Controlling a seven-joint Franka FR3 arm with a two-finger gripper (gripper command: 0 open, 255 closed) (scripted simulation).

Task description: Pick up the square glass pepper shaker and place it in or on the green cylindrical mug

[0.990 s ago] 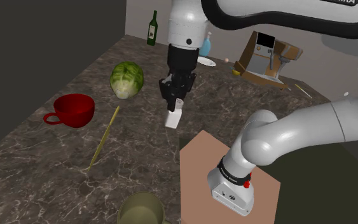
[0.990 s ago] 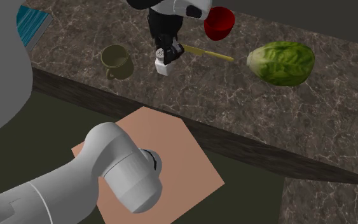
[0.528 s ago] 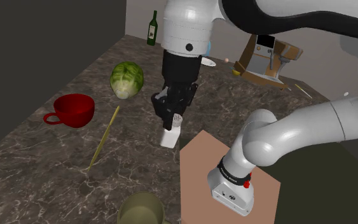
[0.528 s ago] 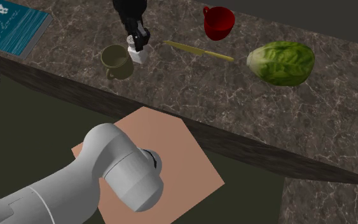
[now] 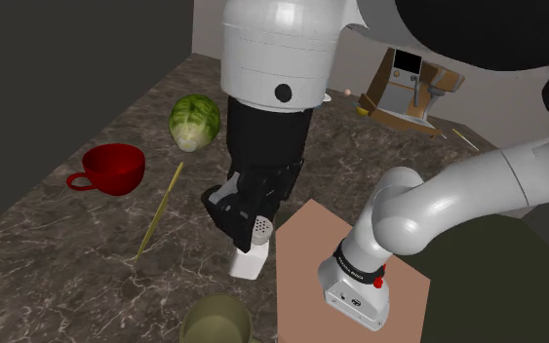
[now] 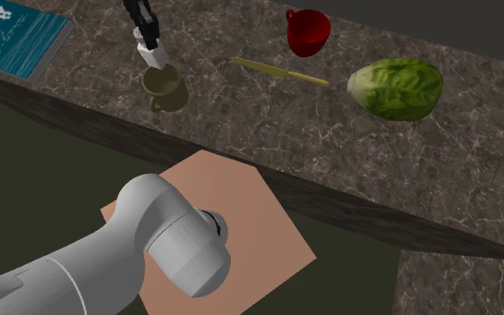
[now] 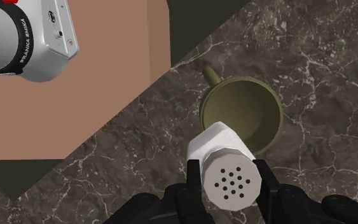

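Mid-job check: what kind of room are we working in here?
Most likely a kitchen: a dark stone-patterned countertop holds a cabbage, a red cup and what looks like a coffee machine near the back wall.

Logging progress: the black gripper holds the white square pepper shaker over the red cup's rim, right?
No: the black gripper holds the white square pepper shaker over the rim of the olive-green cylindrical mug, not the red cup; the wrist view shows it.

The counter looks like veined stone, the mug matt, the shaker smooth.
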